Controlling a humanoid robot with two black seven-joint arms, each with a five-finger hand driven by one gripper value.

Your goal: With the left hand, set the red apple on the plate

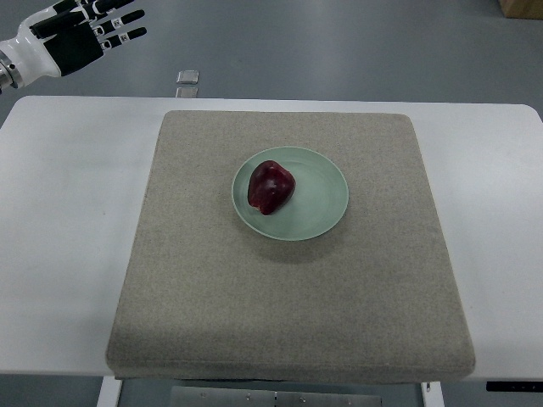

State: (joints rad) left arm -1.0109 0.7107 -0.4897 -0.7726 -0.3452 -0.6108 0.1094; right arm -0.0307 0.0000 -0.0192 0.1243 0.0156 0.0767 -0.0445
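My left hand [85, 34] has a black palm and black fingers [119, 24] banded with pale silver-white segments at the joints. Behind it, on the side away from the plate [327, 182], my wrist and forearm wear smooth glossy white shells.

The left robot hand [85, 34] hangs at the picture's upper left corner, fingers stretched out flat, holding nothing.
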